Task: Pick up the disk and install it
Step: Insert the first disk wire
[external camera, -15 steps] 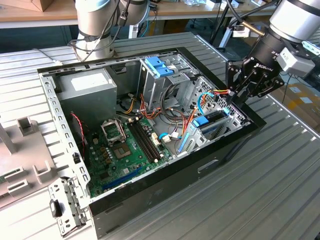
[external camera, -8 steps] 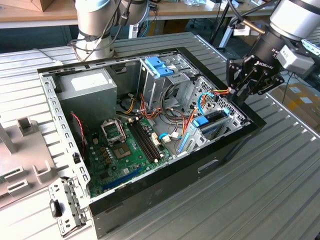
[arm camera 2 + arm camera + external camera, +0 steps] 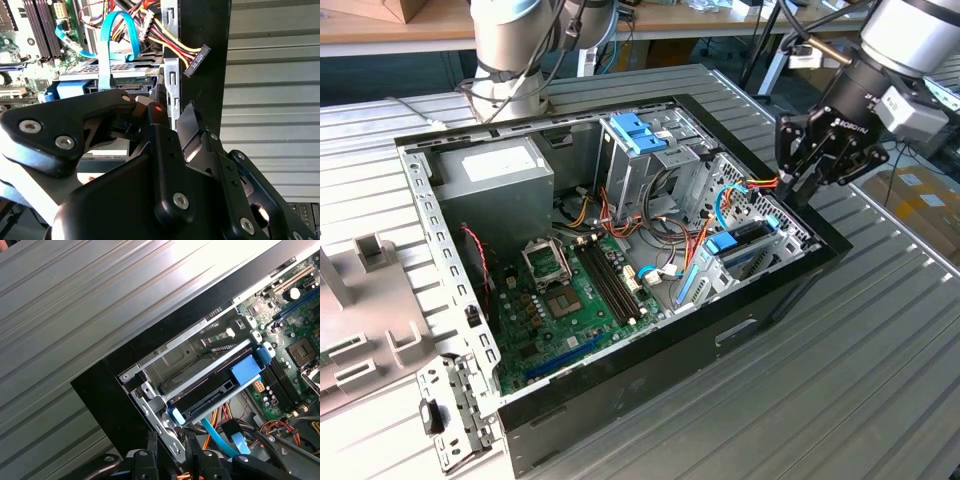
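Ribbed metal table (image 3: 880, 330) underneath, one open computer case (image 3: 620, 400) on it, and the disk (image 3: 215, 390) already sits in its bay at the case's corner, blue rails showing. One gripper (image 3: 810, 165) hovers just above that corner, holding nothing; whether its fingers are spread I cannot tell. Installation looks essentially done. One power supply (image 3: 500, 170), one motherboard (image 3: 570, 290).

Only "ROBOTIQ" on the gripper can be read: the white sticker (image 3: 492, 165) on the grey power supply (image 3: 495, 190) carries print too small to make out.
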Robot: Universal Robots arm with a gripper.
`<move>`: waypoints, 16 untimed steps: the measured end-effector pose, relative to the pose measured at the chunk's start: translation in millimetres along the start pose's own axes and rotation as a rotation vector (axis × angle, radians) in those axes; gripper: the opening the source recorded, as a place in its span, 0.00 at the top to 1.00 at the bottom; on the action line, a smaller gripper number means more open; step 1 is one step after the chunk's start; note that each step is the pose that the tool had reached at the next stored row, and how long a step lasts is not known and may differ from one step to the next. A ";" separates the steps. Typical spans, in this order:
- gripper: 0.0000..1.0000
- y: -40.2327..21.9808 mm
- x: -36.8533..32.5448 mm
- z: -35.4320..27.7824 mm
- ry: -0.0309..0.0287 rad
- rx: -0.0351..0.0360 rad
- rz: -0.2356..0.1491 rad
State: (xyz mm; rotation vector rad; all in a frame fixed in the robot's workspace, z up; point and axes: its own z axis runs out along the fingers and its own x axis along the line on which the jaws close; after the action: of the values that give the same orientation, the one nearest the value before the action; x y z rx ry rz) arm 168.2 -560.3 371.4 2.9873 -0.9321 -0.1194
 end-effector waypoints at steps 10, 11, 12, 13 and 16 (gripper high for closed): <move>0.64 -6.7 5.0 -0.4 0.0000 0.0000 -0.002; 0.64 -7.3 5.5 -0.4 0.0000 0.0000 -0.002; 0.64 -8.1 6.2 -0.5 -0.0001 0.0000 -0.002; 0.64 -8.6 6.6 -0.5 0.0000 -0.0001 -0.002; 0.64 -11.2 8.7 -0.7 0.0000 -0.0001 -0.002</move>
State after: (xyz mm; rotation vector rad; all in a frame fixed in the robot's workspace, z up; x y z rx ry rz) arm 181.7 -556.0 371.1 2.9883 -0.9286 -0.1195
